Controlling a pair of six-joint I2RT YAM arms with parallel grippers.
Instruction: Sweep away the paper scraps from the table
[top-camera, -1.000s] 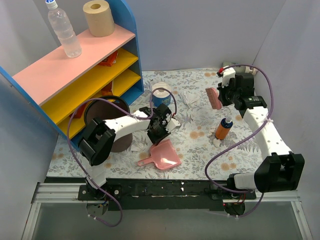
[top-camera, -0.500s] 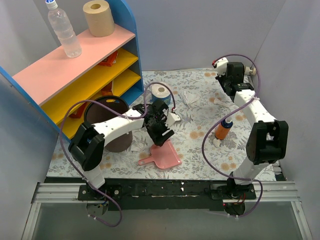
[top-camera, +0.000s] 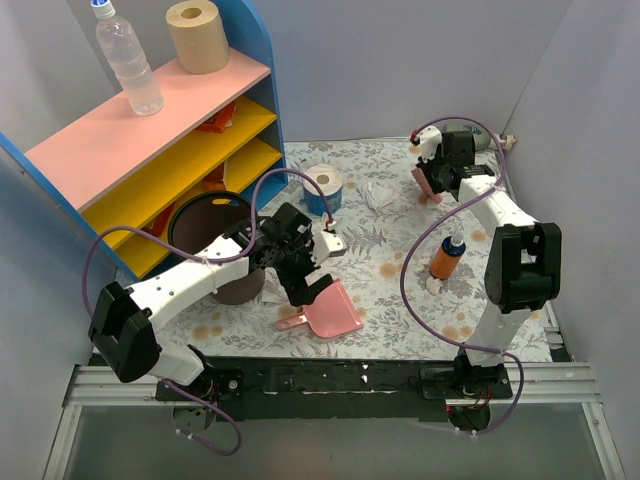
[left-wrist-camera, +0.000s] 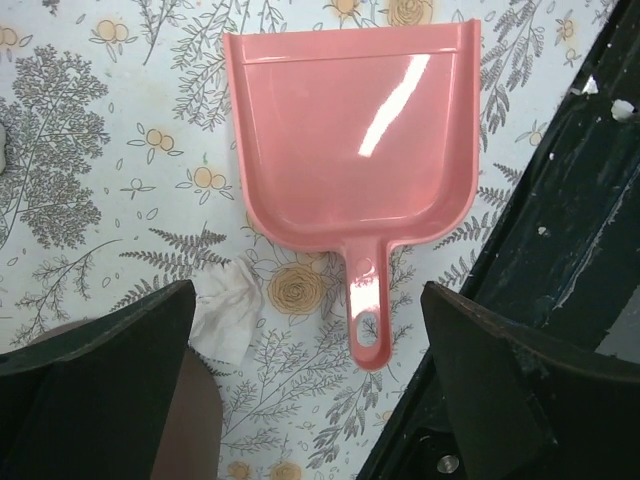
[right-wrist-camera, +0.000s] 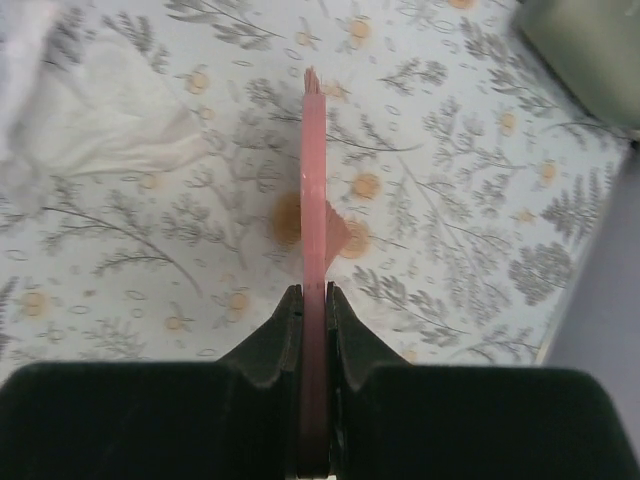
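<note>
The pink dustpan (top-camera: 335, 312) (left-wrist-camera: 350, 140) lies flat on the table (top-camera: 400, 300), handle toward the left. My left gripper (top-camera: 303, 288) (left-wrist-camera: 308, 330) hovers open over that handle, touching nothing. One paper scrap (left-wrist-camera: 228, 310) sits just left of the handle. Another, larger scrap (top-camera: 380, 194) (right-wrist-camera: 100, 130) lies at the back of the table. A small one (top-camera: 432, 285) rests beside the orange bottle. My right gripper (top-camera: 436, 172) (right-wrist-camera: 313, 292) is shut on a pink brush (top-camera: 424, 186) (right-wrist-camera: 315, 180), right of the back scrap.
A blue-sided shelf (top-camera: 150, 140) fills the back left, with a water bottle (top-camera: 128, 60) and brown paper roll (top-camera: 197, 35) on top. A white toilet roll (top-camera: 323, 183), a dark round bin (top-camera: 205, 225) and an orange bottle (top-camera: 447, 258) stand on the cloth. A black rail (top-camera: 360, 380) borders the near edge.
My left gripper has opened and let go of the dustpan, rising. The right arm has folded inward, carrying the brush slightly left at the back.
</note>
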